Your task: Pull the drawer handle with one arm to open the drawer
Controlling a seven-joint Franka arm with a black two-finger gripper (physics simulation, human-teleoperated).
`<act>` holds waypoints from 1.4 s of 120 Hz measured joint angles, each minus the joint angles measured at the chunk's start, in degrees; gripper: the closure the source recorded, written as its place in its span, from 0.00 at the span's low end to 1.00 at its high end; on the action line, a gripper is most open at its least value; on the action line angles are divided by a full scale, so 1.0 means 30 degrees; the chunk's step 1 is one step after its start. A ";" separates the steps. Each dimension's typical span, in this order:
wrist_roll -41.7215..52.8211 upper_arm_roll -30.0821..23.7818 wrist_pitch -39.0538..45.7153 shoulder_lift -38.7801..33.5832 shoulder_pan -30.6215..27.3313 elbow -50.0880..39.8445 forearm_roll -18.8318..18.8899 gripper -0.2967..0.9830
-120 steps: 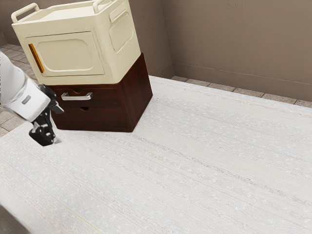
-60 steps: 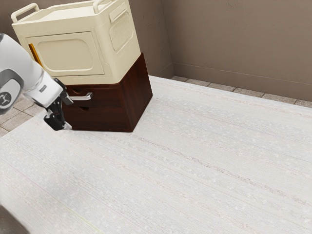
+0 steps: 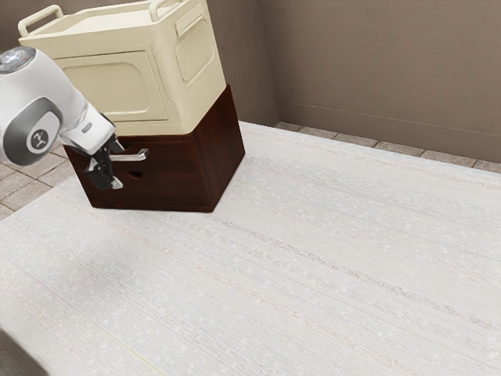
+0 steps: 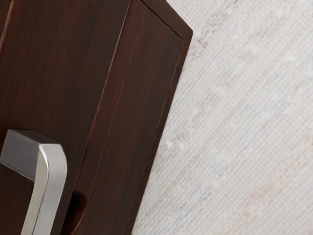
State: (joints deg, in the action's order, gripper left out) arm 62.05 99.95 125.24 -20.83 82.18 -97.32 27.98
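well, the hand (image 3: pixel 118 166) is spread wide at the silver handle (image 3: pixel 139 155), toward the left of the exterior view, one finger above the bar and the other below it. the handle sits on the closed upper drawer (image 3: pixel 174 157) of a dark wooden cabinet (image 3: pixel 222 149), which stands on the pale desk (image 3: pixel 313 266) with a cream box (image 3: pixel 192 94) on top.
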 joint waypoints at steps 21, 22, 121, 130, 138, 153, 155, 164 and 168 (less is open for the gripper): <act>0.0240 0.1083 -0.0090 -0.0218 0.1136 0.0263 0.0009 0.23; 0.0251 0.1191 -0.0093 -0.0230 0.1258 0.0326 0.0010 0.23; 0.1205 0.4978 -0.0702 -0.1458 0.5077 0.2782 0.0002 0.23; 0.1269 0.4993 -0.0487 -0.1573 0.5156 0.2805 0.0009 0.23; 0.1322 0.5371 -0.0269 -0.1762 0.5416 0.2812 0.0014 0.22; 0.1395 0.5999 0.0032 -0.2083 0.5867 0.2814 0.0035 0.23; 0.1403 0.6024 0.0062 -0.2109 0.5901 0.2814 0.0032 0.23; 0.1436 0.6091 0.0163 -0.2162 0.5976 0.2813 0.0021 0.23; 0.1450 0.6169 0.0197 -0.2169 0.5991 0.2800 0.0022 0.23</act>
State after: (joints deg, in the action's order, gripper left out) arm 66.40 118.46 125.83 -27.34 100.15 -88.92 28.05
